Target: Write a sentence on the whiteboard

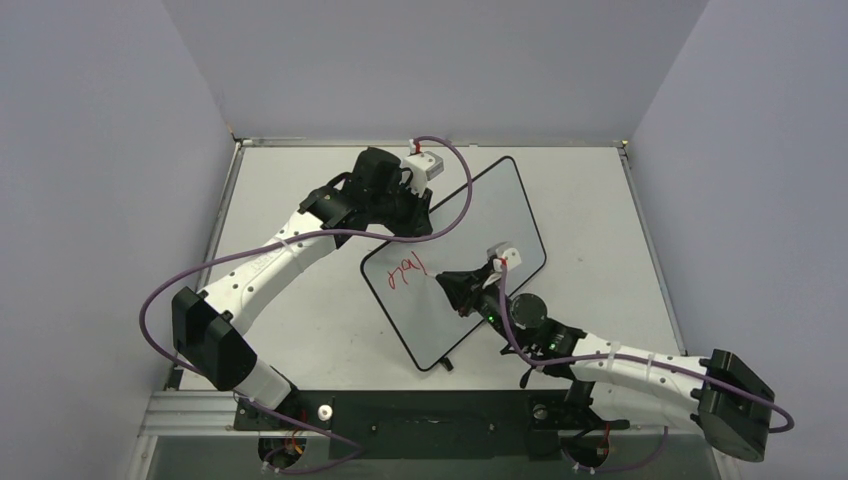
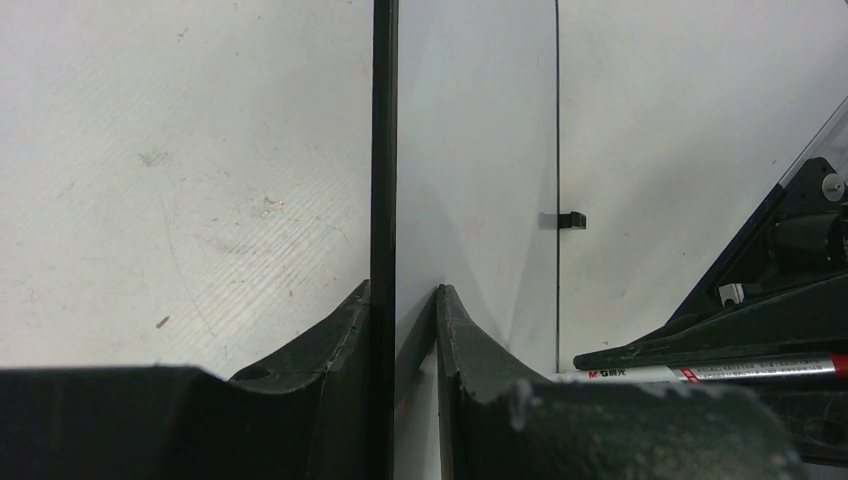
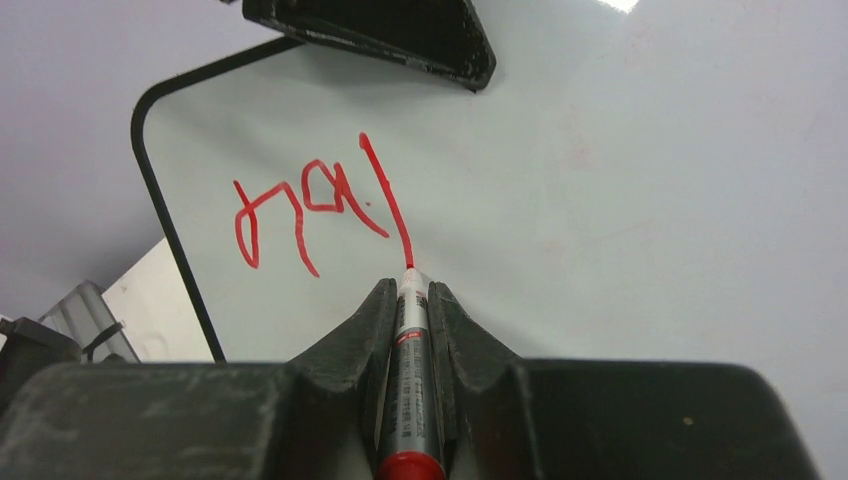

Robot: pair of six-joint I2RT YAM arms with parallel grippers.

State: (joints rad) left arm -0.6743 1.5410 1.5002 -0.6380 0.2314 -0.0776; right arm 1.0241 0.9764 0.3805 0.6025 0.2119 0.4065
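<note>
The whiteboard [image 1: 480, 215] lies at an angle mid-table, glossy white with a thin black rim. My left gripper [image 1: 415, 215] is shut on its far-left edge; in the left wrist view its jaws clamp the board's rim [image 2: 384, 150]. My right gripper [image 1: 470, 285] is shut on a silver marker [image 3: 408, 370] with a red end. The marker's tip touches the board [image 3: 620, 200] at the bottom of a long red stroke. The sentence [image 3: 318, 210] is a few red letters near the board's rounded corner, also in the top view [image 1: 405, 272].
The matte white tabletop [image 1: 290, 330] surrounds the board. A small black clip [image 2: 568, 220] sits on the board's long edge. Purple cables loop over both arms. Grey walls close in the table at the left, back and right.
</note>
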